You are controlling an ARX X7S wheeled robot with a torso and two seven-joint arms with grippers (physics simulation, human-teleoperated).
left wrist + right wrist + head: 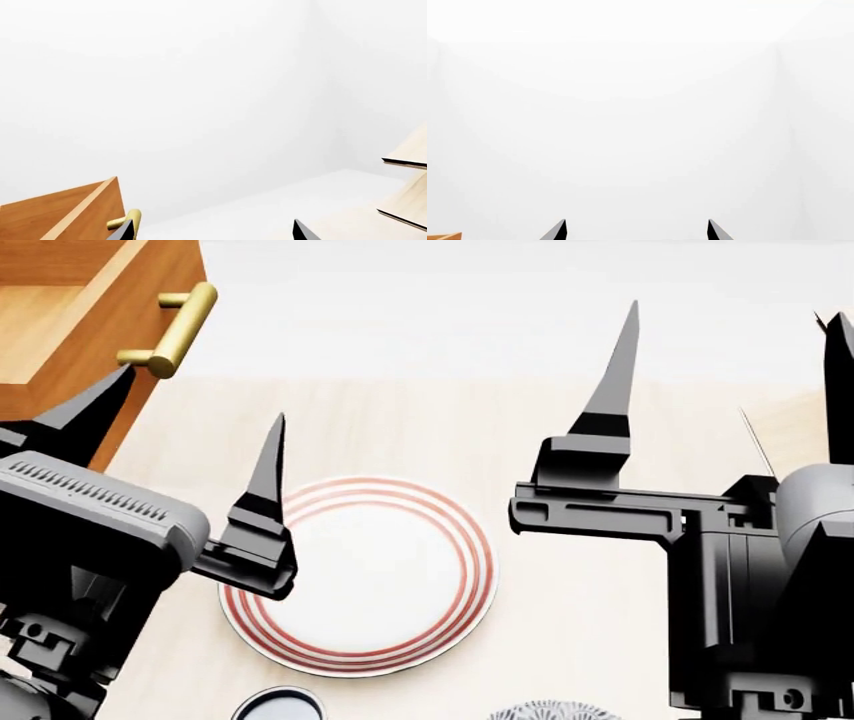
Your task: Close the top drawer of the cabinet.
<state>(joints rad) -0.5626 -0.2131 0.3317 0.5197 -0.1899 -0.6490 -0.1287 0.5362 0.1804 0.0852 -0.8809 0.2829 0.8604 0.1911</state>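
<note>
The top drawer [54, 325] stands open at the far left of the head view, with lighter wood inside and a brass bar handle [171, 330] on its front. The rest of the cabinet is out of view. My left gripper [206, 392] is open and empty, just in front of the handle, one fingertip close under it. In the left wrist view the drawer [60, 215] and handle [130, 222] sit beside one finger of the left gripper [212, 232]. My right gripper [730, 310] is open and empty, off to the right over the table; it also shows in the right wrist view [636, 231].
A white plate with red rings [360, 575] lies on the pale wood table [441, 410] below the left gripper. A small round dish [278, 705] and a patterned object [547, 710] sit at the near edge. Pale slanted panels [407, 150] stand to one side.
</note>
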